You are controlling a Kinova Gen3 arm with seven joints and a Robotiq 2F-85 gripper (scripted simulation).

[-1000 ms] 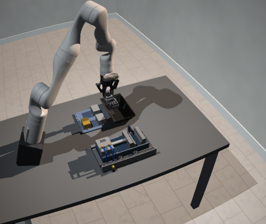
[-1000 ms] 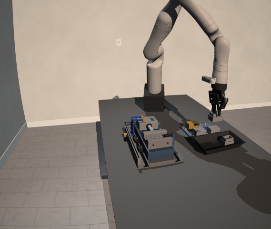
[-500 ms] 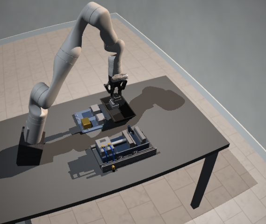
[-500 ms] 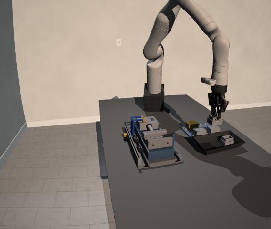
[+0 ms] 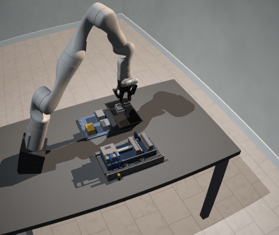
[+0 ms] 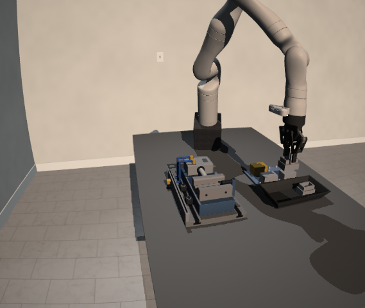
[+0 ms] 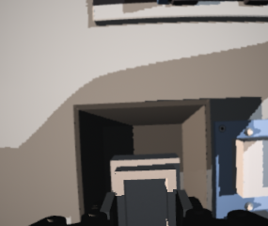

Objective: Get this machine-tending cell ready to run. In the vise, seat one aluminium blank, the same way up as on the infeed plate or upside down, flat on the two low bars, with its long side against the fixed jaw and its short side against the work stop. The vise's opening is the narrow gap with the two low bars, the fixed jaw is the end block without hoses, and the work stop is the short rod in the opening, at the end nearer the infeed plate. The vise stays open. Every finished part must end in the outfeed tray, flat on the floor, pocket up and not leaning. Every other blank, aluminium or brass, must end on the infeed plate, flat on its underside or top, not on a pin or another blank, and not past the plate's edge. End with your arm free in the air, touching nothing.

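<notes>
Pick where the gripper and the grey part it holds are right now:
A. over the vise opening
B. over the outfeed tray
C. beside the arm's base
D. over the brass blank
B: the gripper, shut on the grey part, is over the dark outfeed tray.
</notes>
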